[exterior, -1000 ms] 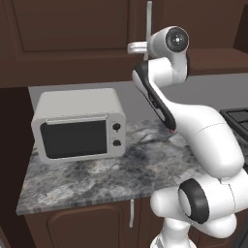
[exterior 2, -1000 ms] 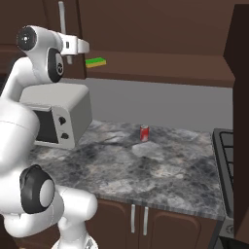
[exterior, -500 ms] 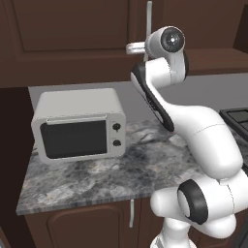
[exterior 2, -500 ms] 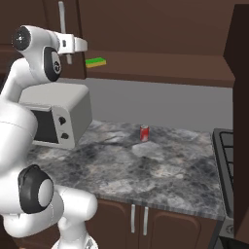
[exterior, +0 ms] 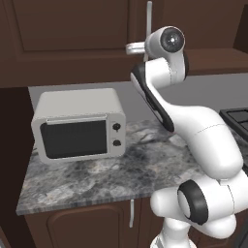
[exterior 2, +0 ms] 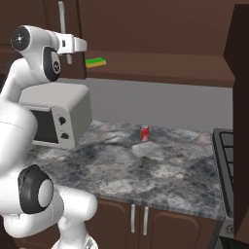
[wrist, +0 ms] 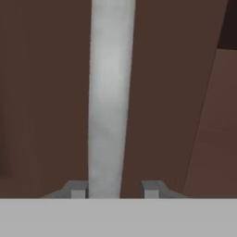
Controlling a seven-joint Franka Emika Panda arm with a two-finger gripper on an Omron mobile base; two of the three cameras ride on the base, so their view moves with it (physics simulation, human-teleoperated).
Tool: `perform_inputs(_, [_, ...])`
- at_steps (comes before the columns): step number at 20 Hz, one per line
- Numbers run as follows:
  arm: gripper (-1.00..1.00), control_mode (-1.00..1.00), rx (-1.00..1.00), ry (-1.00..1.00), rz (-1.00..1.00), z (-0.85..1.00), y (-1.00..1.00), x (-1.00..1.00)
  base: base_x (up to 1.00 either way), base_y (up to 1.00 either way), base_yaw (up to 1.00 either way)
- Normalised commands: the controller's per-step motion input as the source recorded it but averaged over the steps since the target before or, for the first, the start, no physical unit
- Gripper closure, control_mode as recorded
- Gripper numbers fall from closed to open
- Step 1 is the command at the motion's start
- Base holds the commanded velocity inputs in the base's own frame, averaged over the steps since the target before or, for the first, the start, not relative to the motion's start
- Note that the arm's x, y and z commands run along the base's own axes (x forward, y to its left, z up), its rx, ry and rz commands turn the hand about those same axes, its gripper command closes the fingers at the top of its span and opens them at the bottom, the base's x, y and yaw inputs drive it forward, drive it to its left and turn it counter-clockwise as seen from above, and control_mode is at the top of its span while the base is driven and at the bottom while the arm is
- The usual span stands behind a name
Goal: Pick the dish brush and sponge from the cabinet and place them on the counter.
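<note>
Pincer [wrist: 114,190] raised at the dark brown wooden wall cabinet [exterior: 72,38], fingertips [wrist: 77,190] spread apart, the long vertical silver bar handle [wrist: 110,97] standing between them — nearer one tip, contact unclear. Small flat sponge, green over yellow [exterior 2: 96,62], lies on the brown shelf just beyond the pincer. Below it: white boxy microwave [exterior: 77,125] on the grey mottled stone counter [exterior 2: 146,170] — a small red can [exterior 2: 144,133] well off to the side.
</note>
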Motion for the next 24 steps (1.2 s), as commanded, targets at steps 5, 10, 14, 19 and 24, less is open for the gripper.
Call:
perform_inputs(5, [1.00,-1.00,0.00,0.00,0.00,0.00,0.00,0.00,0.00,0.00,0.00])
perform_inputs(10, [1.00,-1.00,0.00,0.00,0.00,0.00,0.00,0.00,0.00,0.00,0.00])
perform_inputs(14, [1.00,-1.00,0.00,-0.04,0.00,0.06,0.00,-0.18,0.00,0.00,0.00])
perform_inputs(19, [1.00,-1.00,0.00,-0.11,0.00,0.24,0.00,-0.44,0.00,0.00,0.00])
perform_inputs(24, [1.00,-1.00,0.01,-0.13,0.00,0.46,0.00,-0.52,0.00,0.00,0.00])
